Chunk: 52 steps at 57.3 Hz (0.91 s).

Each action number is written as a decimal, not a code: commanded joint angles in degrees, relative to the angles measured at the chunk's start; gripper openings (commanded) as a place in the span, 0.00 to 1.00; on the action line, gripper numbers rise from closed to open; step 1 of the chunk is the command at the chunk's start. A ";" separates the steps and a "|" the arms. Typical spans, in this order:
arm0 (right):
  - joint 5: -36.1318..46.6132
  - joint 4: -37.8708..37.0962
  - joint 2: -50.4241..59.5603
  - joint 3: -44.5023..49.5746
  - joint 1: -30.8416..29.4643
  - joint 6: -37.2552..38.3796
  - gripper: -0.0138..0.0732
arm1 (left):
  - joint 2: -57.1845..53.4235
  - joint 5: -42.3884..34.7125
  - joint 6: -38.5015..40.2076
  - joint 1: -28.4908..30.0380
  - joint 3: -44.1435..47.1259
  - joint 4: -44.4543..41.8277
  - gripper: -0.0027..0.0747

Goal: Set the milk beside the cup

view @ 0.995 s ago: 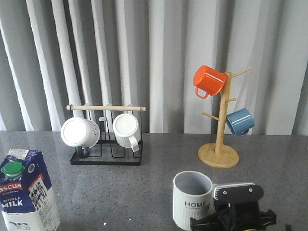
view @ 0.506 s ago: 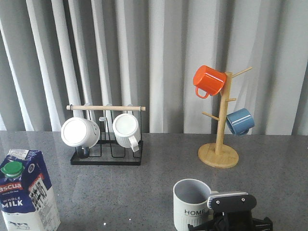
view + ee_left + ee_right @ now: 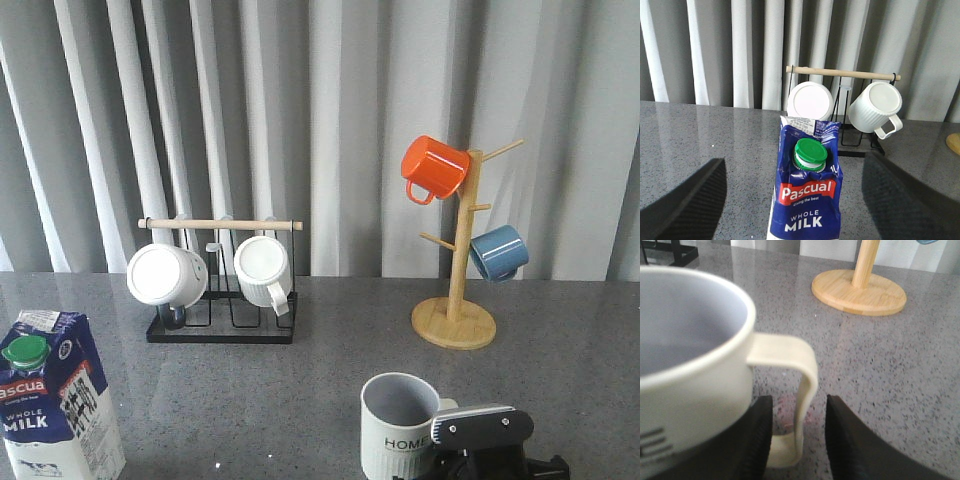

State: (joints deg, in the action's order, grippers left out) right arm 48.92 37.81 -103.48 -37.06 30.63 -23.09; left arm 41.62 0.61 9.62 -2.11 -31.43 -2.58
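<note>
since a second ago the right pincer (image 3: 487, 462) has sunk lower at the cup's (image 3: 397, 428) handle side, and its grey housing now sits lower against the handle; the cup, milk (image 3: 55, 400) and both racks have stayed put.

in the right wrist view the right pincer (image 3: 796, 437) has a dark finger on each side of the cup's (image 3: 695, 370) handle loop, just beside it; they are opening away from the handle, with a gap on each side. the left pincer (image 3: 792, 200) is spread wide, its fingers well clear of the milk (image 3: 807, 192) on both sides, gripping nothing.

the milk stands upright on the worktop (image 3: 300, 370), well to the left of the cup, green cap on, so its contents are hidden. the cup is upright and looks empty, grey inside. beyond the cup to the left, the wire rack (image 3: 222, 300) holds two white mugs on their sides; beyond it to the right, the wooden tree (image 3: 456, 300) carries an orange mug and a blue one.

risks, as i judge them: the right pincer could drag or tip the cup by its handle; the tall milk could topple if the left pincer closes off-centre, or bump the cup on arrival.
</note>
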 commanded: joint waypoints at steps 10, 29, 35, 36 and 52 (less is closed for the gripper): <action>5.28 -2.94 7.65 3.53 0.02 -0.10 0.50 | -0.18 -4.24 0.47 -0.31 -1.95 0.34 0.72; -4.58 -6.00 22.04 8.53 -0.11 -7.80 0.50 | -0.18 -4.24 0.47 -0.31 -1.95 0.34 0.72; -6.24 -1.83 26.82 8.53 -0.18 -13.78 0.50 | -0.18 -4.24 0.47 -0.31 -1.95 0.34 0.72; -6.05 -0.56 27.77 8.53 -0.18 -14.77 0.50 | -0.18 -4.24 0.47 -0.31 -1.95 0.34 0.72; -8.25 4.01 40.67 8.47 -5.29 -25.51 0.36 | -0.18 -4.24 0.47 -0.31 -1.95 0.34 0.72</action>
State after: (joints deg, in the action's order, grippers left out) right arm 39.18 43.27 -67.09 -27.47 27.18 -44.93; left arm 41.62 0.61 9.62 -2.11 -31.43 -2.58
